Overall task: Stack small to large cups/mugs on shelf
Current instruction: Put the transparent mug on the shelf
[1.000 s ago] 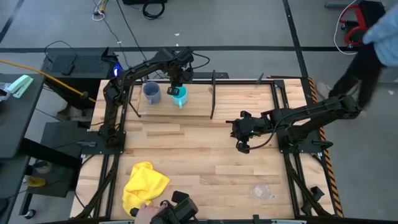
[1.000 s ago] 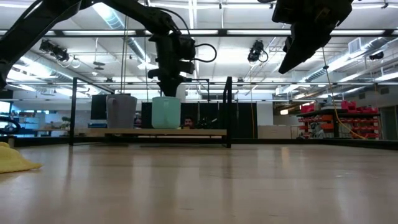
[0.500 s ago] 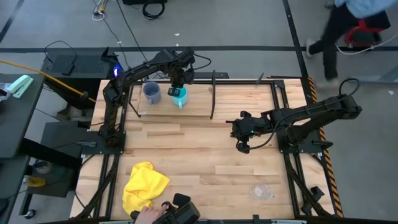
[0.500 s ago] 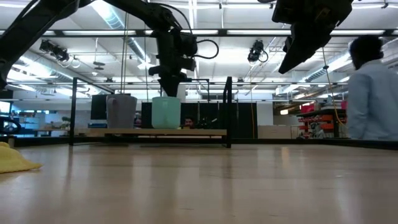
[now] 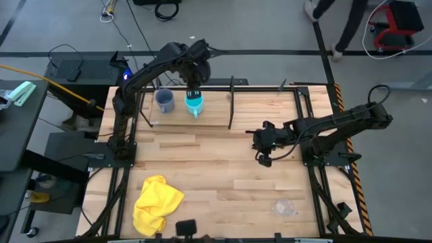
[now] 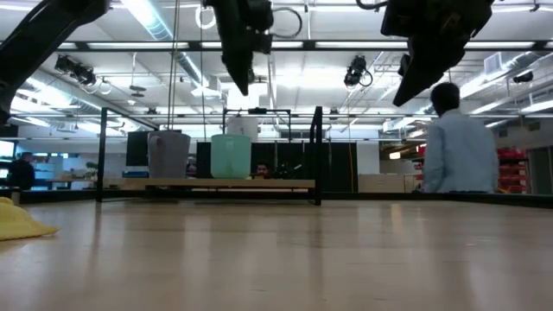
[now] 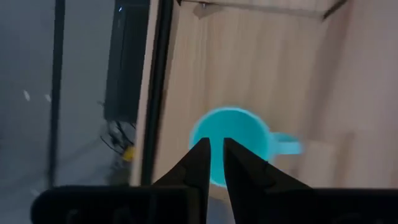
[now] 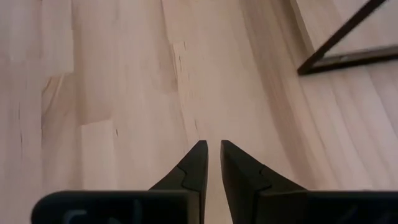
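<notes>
The grey-blue mug [image 5: 165,100] and the cyan mug [image 5: 194,106] stand side by side on their bases on the narrow wooden shelf [image 5: 214,119], also in the low view [image 6: 168,154] [image 6: 231,155]. My left gripper [image 6: 241,86] hangs above the cyan mug [image 7: 233,146], pointing down, shut and clear of it. The clear cup [image 5: 284,206] stands on the table near its front right. My right gripper [image 5: 262,160] hovers shut and empty above the table's middle right [image 8: 213,146].
A yellow cloth [image 5: 156,202] lies at the table's front left. Thin black posts [image 6: 318,155] stand at the shelf's ends. A person [image 6: 454,155] stands in the room beyond the table.
My left gripper has risen straight up from the cyan mug's rim and now hangs clear above it. The mug stays upright on the shelf. A person has walked past behind the table.
</notes>
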Available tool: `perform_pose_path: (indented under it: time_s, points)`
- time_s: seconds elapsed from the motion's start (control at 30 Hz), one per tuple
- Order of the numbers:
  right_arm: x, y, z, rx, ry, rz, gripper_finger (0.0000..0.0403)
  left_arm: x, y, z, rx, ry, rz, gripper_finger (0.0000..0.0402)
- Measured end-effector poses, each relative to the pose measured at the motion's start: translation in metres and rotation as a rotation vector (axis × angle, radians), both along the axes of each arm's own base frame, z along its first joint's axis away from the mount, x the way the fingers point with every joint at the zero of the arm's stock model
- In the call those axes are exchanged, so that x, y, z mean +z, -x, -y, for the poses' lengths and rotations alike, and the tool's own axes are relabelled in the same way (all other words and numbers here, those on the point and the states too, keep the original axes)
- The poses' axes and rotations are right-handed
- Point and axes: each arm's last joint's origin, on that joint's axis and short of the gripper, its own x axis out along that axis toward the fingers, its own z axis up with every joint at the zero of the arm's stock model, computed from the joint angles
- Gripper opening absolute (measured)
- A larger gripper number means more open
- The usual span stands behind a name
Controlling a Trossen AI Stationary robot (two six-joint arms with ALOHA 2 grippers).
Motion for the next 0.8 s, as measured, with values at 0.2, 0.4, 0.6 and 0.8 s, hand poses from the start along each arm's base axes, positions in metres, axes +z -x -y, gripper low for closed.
perform_pose_path:
  time_s: [0.2,0.4,0.6,0.8]
  points:
    - [0.002,0.006,-0.011,-0.010,-0.169,-0.063,0.0050,0.019,0.008,0.041,0.197,0.106,0.044,0.0050]
    - [0.016,0.015,-0.038,0.038,-0.346,-0.095,0.0050,0.023,-0.002,0.099,0.127,0.199,0.062,0.0050]
    - [0.025,0.037,-0.074,0.019,-0.428,-0.192,0.0050,0.008,-0.022,0.165,0.030,0.237,0.020,0.0045]
    - [0.025,0.065,-0.109,-0.065,-0.485,-0.253,0.0050,-0.032,-0.042,0.227,-0.050,0.263,0.005,0.0045]
